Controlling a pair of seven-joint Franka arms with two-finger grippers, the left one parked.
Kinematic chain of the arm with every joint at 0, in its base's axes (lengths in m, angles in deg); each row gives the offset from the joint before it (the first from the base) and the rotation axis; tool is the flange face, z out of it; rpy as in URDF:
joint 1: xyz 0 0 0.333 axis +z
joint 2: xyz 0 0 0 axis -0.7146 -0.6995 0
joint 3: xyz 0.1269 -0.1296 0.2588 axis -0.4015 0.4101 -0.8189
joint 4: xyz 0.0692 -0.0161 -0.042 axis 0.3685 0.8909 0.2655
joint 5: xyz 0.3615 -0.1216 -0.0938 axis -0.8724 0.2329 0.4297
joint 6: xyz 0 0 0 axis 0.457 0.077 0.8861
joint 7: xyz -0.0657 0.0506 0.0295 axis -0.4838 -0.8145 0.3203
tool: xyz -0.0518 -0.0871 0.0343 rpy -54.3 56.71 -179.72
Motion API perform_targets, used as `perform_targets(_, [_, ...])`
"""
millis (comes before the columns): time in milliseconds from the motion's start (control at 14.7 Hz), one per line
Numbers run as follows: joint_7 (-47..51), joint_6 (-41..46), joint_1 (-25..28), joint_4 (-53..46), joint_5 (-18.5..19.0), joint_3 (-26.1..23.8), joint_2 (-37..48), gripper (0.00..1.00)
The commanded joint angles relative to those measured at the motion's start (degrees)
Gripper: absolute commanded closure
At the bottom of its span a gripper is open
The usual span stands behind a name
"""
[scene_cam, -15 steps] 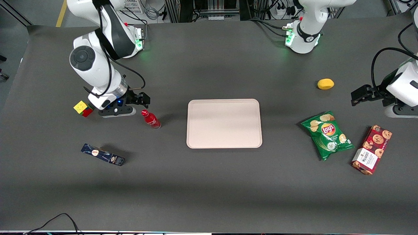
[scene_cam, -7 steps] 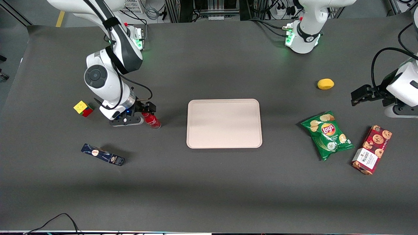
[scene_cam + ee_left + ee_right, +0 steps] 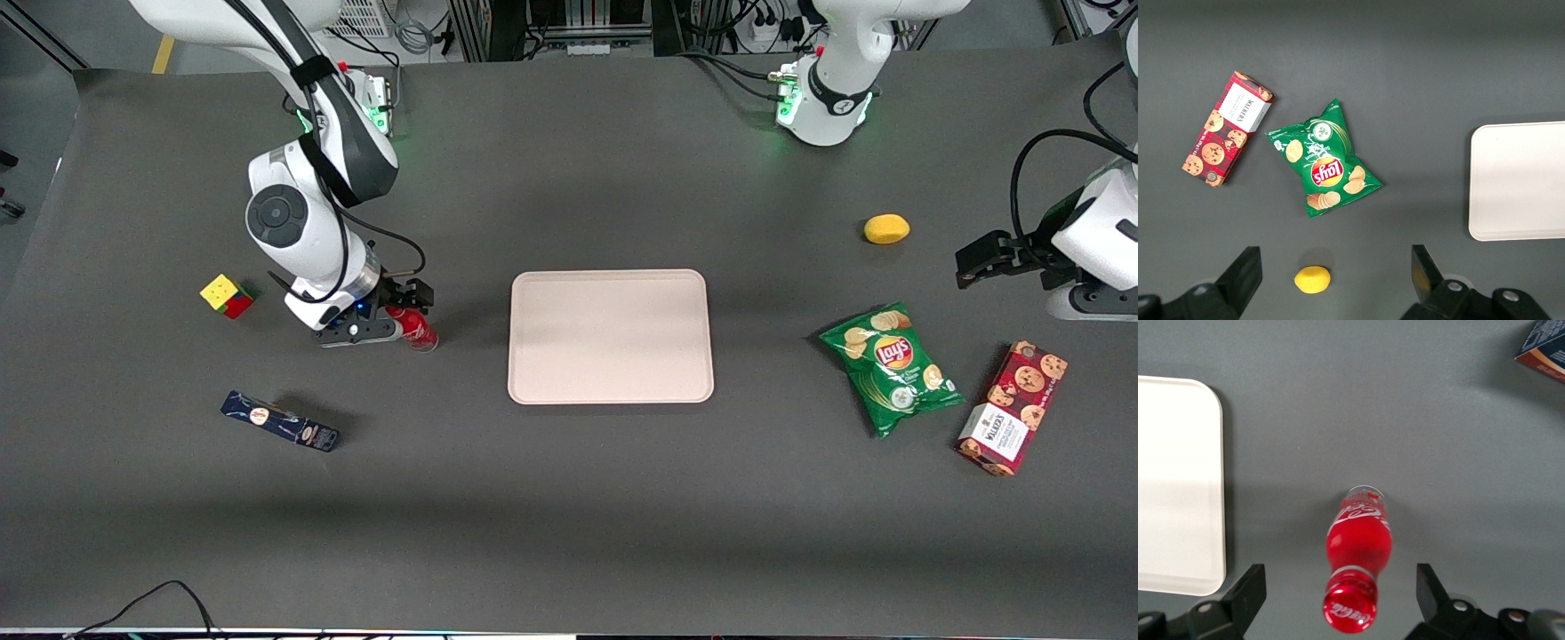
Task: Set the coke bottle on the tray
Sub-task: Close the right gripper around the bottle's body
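On the dark tabletop (image 3: 569, 498), the coke bottle (image 3: 1357, 567) stood upright beside the tray (image 3: 610, 336), directly under the gripper (image 3: 1341, 597), jaws spread wide either side of its cap.

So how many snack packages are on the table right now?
3. Chips bag and cookie box lie toward the parked arm's end; dark blue box lies toward the working arm's, nearer the camera than the open gripper above the coke bottle.

A wide dark grey matte table (image 3: 569, 498) spreads under my hand, evenly lit; farther from the front camera, pale grey floor (image 3: 98, 36) and black equipment racks (image 3: 569, 22).
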Motion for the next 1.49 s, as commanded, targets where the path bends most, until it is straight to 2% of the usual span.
perform_targets(0, [2.2, 0.3, 0.0, 0.7, 0.9, -0.9, 1.1, 0.00])
perform_targets(407, [2.1, 0.2, -0.2, 1.2, 2.9, -0.8, 1.3, 0.06])
perform_targets(543, [2.0, 0.2, -0.2, 1.2, 2.9, -0.8, 1.3, 0.14])
perform_targets(747, [1.7, 0.2, -0.3, 1.2, 2.9, -0.8, 1.3, 0.34])
perform_targets(1222, [1.6, 0.3, -0.5, 1.2, 2.9, -0.7, 1.3, 0.94])
perform_targets(1290, [1.6, 0.3, -0.5, 1.1, 2.9, -0.5, 1.2, 1.00])
perform_targets(1426, [1.7, 0.4, -0.5, 0.9, 2.9, -0.5, 1.2, 1.00])
